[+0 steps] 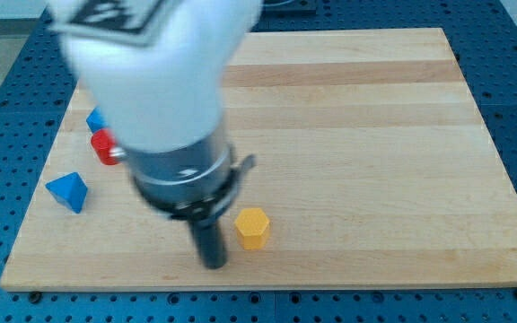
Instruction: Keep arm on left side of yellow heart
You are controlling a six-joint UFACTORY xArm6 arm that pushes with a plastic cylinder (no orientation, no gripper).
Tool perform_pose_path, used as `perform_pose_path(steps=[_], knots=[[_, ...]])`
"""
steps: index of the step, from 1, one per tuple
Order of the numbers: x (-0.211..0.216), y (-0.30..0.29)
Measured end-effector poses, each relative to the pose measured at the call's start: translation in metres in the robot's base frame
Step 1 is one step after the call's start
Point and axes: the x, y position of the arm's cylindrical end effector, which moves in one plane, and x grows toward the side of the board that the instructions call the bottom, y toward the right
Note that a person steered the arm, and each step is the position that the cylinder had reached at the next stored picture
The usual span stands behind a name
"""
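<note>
A yellow block [252, 228], hexagon-like in outline from here, lies on the wooden board [366, 135] near the view's bottom centre. My dark rod comes down from the large blurred white and grey arm body, and my tip [214, 264] rests on the board just to the view's left of the yellow block and slightly below it, a small gap apart. No heart shape can be made out on the yellow block.
A blue block [68, 192] sits near the board's left edge. A red cylinder-like block [106, 148] and a second blue block [95, 119] lie above it, partly hidden by the arm. A blue perforated table surrounds the board.
</note>
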Motion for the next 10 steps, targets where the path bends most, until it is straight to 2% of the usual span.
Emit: perform_pose_path(steps=[1,2,3,4,5,6,7,9,10], knots=[[-0.045,0.045],[-0.073,0.066],[-0.078,0.050],[-0.135,0.031],[-0.222,0.031],[-0.283,-0.005],[-0.296,-0.079],[-0.281,-0.236],[-0.276,-0.259]])
